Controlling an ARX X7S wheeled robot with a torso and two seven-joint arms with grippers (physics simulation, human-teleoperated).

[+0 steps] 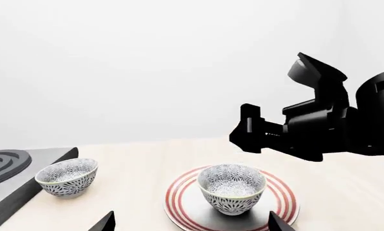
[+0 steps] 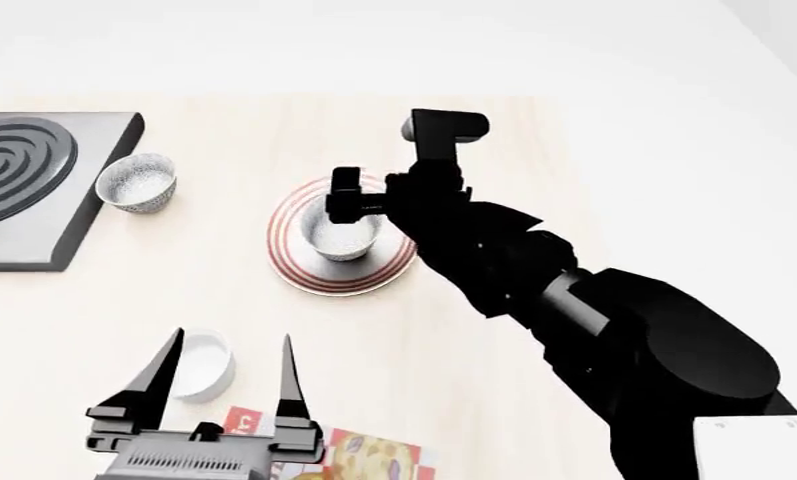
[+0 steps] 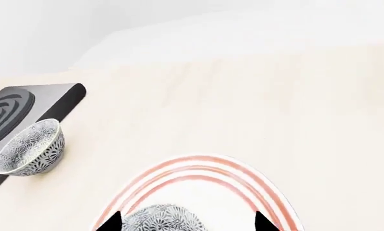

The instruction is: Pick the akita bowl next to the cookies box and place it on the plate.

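Pale wood tabletop, akita bowl on plate, right pincer spread above it

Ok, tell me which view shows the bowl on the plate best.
The left wrist view: the akita bowl shows whole, sitting on the plate. In the head view the right arm partly covers it; the right wrist view catches only its top edge.

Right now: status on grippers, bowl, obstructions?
Left gripper open, holding nothing. Right gripper above the akita bowl, looks open. Bowl upright on the plate. Twin bowl by the stove, clear of the plate.
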